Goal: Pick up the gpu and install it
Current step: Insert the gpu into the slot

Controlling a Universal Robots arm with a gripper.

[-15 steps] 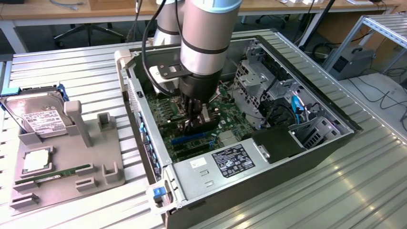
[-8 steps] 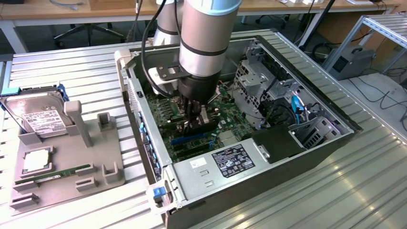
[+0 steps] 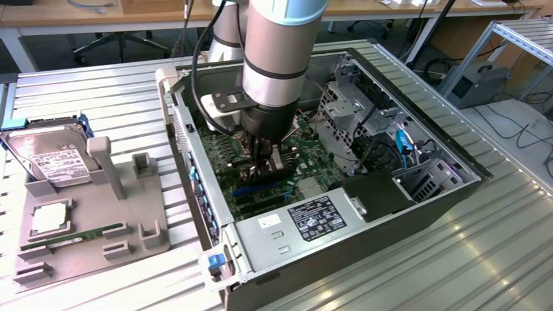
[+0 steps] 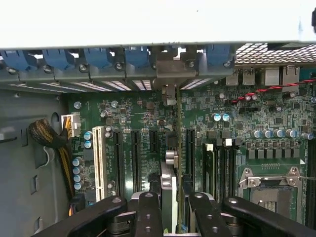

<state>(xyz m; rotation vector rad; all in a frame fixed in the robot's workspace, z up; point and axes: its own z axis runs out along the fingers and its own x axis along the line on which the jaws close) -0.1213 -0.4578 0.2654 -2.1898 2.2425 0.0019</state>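
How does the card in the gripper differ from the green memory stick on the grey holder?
The thin green gpu card stands on edge between the gripper fingers, down over the motherboard inside the open computer case; the narrow green memory stick stands on its long edge on the grey holder outside the case, untouched. Both are green circuit boards.

The flat rectangular gpu shows a green board edge with silvery metal, gripped between the black pincer fingers. Beneath it lies the dark green motherboard, carrying one white slot, black slots and blue-capped capacitors. Blue plastic clips line the grey metal computer case. The ribbed bench is silvery; the boxy silver hard drive bears a white label.
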